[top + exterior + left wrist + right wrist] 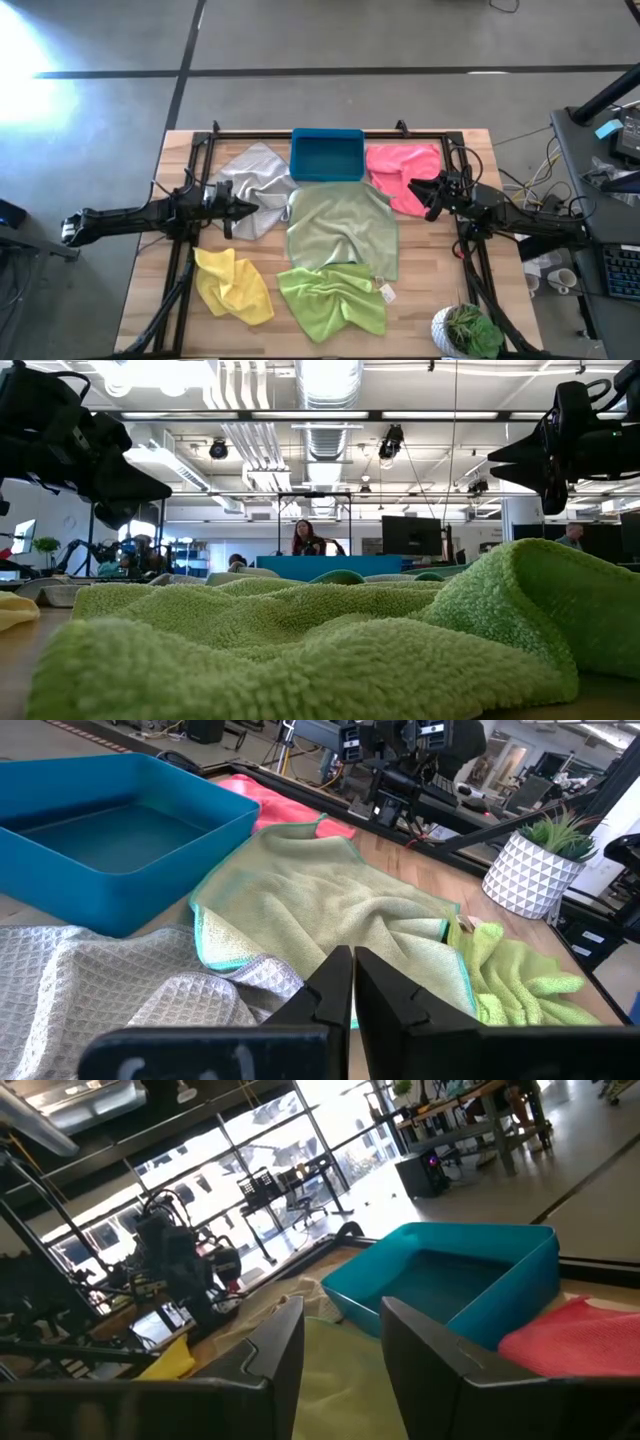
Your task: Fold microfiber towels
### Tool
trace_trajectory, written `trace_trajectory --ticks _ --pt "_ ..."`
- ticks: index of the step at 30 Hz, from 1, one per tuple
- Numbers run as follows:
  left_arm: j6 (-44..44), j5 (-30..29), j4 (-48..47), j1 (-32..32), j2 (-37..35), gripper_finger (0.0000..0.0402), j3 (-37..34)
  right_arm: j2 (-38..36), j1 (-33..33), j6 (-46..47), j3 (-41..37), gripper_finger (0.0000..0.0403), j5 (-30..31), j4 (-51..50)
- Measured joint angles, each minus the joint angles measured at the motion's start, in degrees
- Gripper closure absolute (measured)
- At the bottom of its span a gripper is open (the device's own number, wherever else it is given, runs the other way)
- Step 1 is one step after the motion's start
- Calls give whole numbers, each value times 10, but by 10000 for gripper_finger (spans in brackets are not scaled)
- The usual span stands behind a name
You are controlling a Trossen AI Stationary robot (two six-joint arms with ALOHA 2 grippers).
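Note:
Five towels lie spread or crumpled on the wooden table. The light grey towel is far left and the pink towel far right. The pale sage towel is in the middle, the lime green towel in front of it, and the yellow towel near left. My left gripper hovers above the grey towel with its fingers shut and empty. My right gripper hovers above the pink towel's near edge, open and empty. In the low view both grippers hang clear of the table, the left and the right.
A blue plastic bin stands at the far middle, between the grey and pink towels. A potted plant in a white pot stands at the near right corner. Black frame rails run along the table's left, right and far sides.

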Motion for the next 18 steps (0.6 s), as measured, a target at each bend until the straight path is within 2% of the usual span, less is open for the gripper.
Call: trace_trajectory --ticks 4,7,13,18 --pt "0 0 0 0 0 402 0 0 0 16 2 280 0 4" --pt "0 0 0 0 0 402 0 0 0 63 9 280 0 12" --pt "0 0 0 0 0 402 0 0 -1 75 15 280 5 32" --pt "0 0 0 0 0 402 0 0 -1 155 16 280 5 70"
